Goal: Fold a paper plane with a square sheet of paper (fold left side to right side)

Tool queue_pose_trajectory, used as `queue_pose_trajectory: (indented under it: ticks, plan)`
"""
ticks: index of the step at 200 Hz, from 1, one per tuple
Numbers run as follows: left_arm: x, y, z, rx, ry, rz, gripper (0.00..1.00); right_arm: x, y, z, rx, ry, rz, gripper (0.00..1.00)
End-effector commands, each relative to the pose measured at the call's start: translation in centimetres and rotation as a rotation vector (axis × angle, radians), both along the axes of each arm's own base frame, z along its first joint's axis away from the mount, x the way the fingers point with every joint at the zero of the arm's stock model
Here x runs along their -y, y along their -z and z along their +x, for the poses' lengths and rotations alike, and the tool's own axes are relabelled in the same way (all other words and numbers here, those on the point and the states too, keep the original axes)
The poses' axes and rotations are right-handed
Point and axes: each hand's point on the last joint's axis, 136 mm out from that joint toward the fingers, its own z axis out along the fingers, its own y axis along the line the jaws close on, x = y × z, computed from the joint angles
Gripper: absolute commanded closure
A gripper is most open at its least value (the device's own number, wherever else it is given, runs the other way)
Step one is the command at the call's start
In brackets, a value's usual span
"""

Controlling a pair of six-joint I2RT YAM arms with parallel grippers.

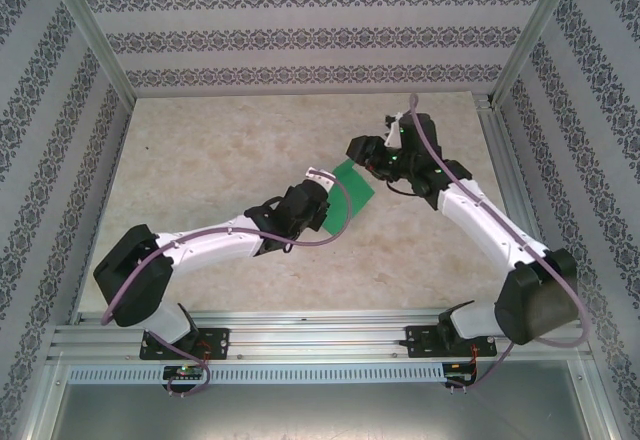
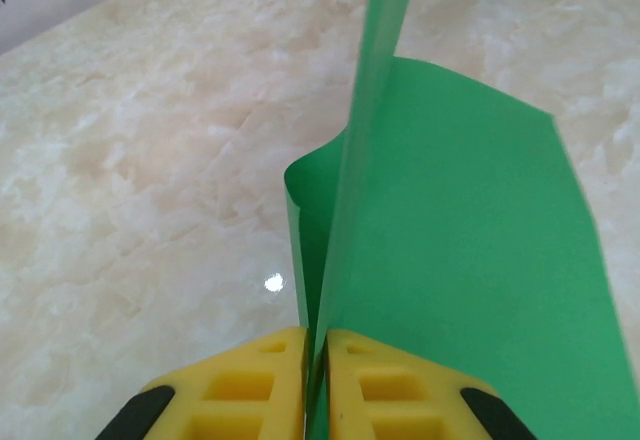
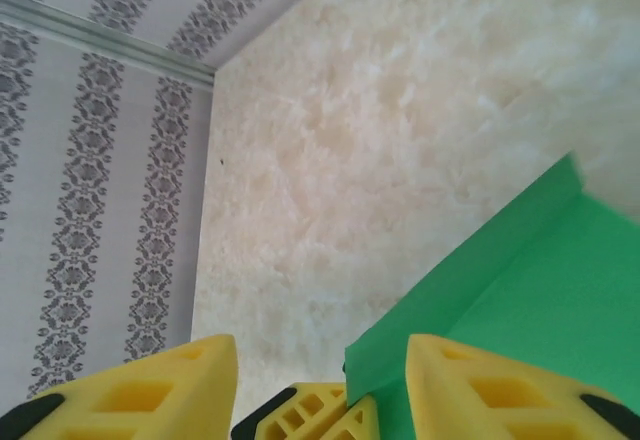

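At mid-table, the square sheet of paper [image 1: 352,182] stands partly lifted; judged thin, light, limp. Left gripper [image 2: 316,345] pinches its edge; right gripper [image 3: 318,355] stands parted. Best held by edges

The pale marble-patterned tabletop [image 1: 200,160] is bare across its left half and along the far edge, leaving open passage there. Right of centre, the thin bright green sheet of paper [image 1: 352,182] stands in the way: one flap rises upright, pinched between the yellow pads of the left gripper [image 2: 316,345]. The right gripper [image 3: 320,360] crowds the sheet's far edge, jaws apart. The white left arm [image 1: 220,245] bars the near left and the white right arm [image 1: 480,220] the right side. Grey-patterned wallpapered walls [image 1: 300,40] close three sides.
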Motion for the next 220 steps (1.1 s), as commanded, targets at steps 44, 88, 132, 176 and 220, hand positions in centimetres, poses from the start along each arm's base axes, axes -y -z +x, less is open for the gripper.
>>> queue_pose_trajectory:
  ticks: [44,88,132,176,220]
  plan:
    - [-1.5,-3.6,-0.1,-0.157,-0.001,-0.509,0.86,3.5,2.9,-2.2,0.071,-0.039,0.031,0.39]
    - [-1.9,-3.5,-0.1,-0.238,-0.016,-0.702,0.88,2.7,5.7,-1.9,-0.062,0.022,0.210,0.36]
    - [-1.1,-2.4,0.1,-0.280,-0.014,-0.749,0.88,0.5,8.2,-0.8,-0.194,0.041,0.269,0.36]
    - [-1.4,-1.6,0.0,-0.278,-0.021,-0.726,0.88,-0.7,9.8,0.2,-0.241,0.055,0.237,0.45]
    - [-1.3,-0.4,-0.1,-0.290,-0.007,-0.689,0.83,-0.5,10.1,0.1,-0.248,0.063,0.190,0.77]
